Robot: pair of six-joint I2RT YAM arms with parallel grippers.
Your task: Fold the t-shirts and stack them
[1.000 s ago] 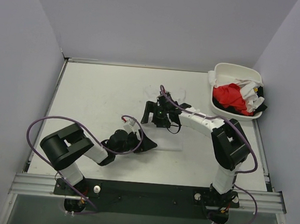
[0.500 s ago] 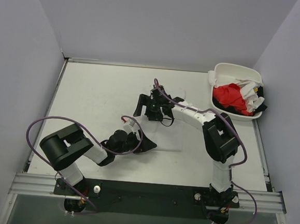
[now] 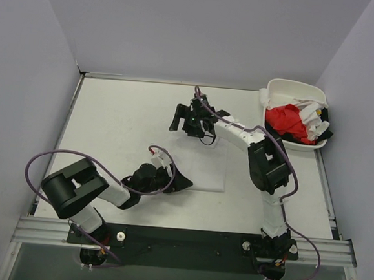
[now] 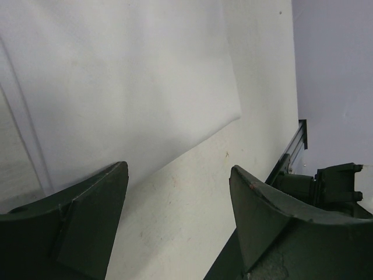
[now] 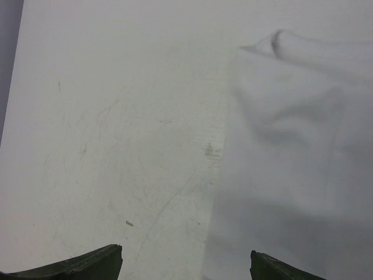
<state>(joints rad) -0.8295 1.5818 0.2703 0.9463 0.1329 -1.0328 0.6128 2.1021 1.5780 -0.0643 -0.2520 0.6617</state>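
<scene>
White t-shirt (image 3: 205,170) lies flat on the table (image 3: 110,127). Right gripper (image 3: 182,121), jaws wide and empty, has shifted just beyond its far edge; left gripper (image 3: 177,181), slightly less open, sits at its near-left corner. Next fold is pending.
</scene>
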